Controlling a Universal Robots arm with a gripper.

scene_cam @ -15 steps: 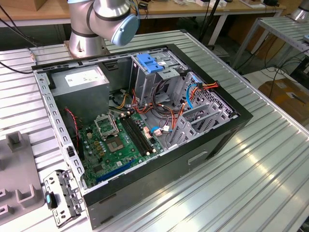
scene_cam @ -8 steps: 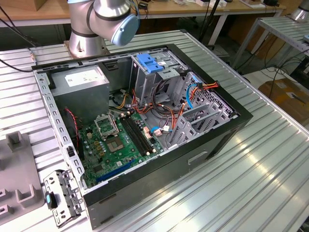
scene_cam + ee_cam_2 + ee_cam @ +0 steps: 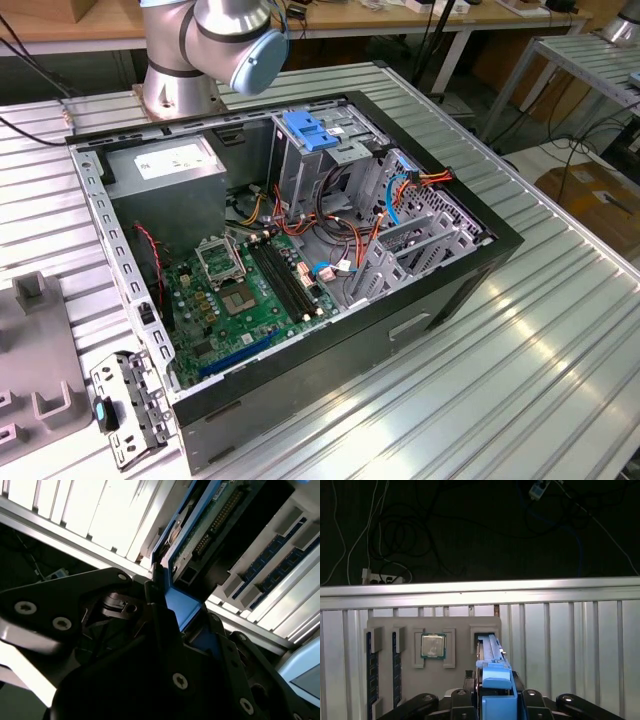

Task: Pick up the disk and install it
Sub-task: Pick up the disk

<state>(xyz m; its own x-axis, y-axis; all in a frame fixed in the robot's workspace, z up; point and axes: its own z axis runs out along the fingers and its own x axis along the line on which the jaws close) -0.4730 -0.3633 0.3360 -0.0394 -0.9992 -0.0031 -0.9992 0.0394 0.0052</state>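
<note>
The disk (image 3: 489,650) stands on edge in a slot of a grey holder tray (image 3: 460,690), its blue plastic carrier (image 3: 496,680) facing me. In the second wrist view the disk (image 3: 200,535) shows its circuit-board side and a blue rail. My gripper (image 3: 496,692) sits around the blue carrier, with a black finger tight against each side of it. The same hold appears in the second wrist view, with the gripper (image 3: 185,615) shut on the carrier end. The disk is still seated in the tray slot.
The tray also holds a processor chip (image 3: 433,646) and memory sticks (image 3: 369,667). In the exterior view an open computer case (image 3: 440,290) lies on the slatted metal table, with a tall drive cage and blue latch (image 3: 310,132), a power-supply box (image 3: 170,160) and the arm's base (image 3: 205,50).
</note>
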